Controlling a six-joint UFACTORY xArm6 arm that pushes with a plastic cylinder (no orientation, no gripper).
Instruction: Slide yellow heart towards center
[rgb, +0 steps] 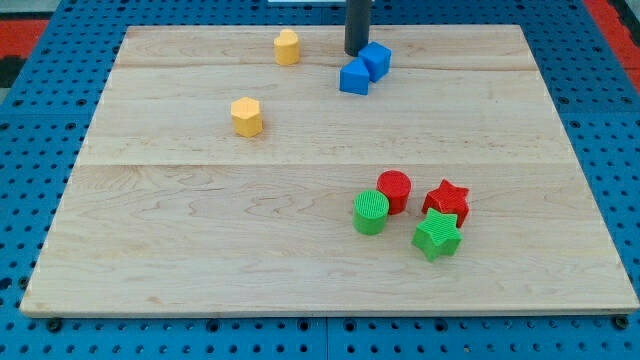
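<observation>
While the wooden board (300, 250) is seen lying flat on a blue pegboard surface (30, 120), my tip (356, 52) is found at the far edge, just right of the middle, planted on the wood. No gripper is fitted to the rod, so nothing can be said of jaws being apart or together. Just right of the tip a blue block (376, 60) is set, and it appears to be touched by the rod, though the contact cannot be confirmed from this angle. A second blue block (354, 77) is placed against the first, slightly nearer and to the left.

Two yellow blocks are seen on the left half. One yellow block (287, 47) is located at the far edge, left of the tip and clear of it. The other yellow block (246, 116) is positioned nearer and farther left, well apart from the tip. The far one of the two is the heart.

On the near right a cluster is gathered: a red cylinder (394, 190), a green cylinder (370, 212) touching it, a red star (446, 200) and a green star (437, 236) just in front of it.
</observation>
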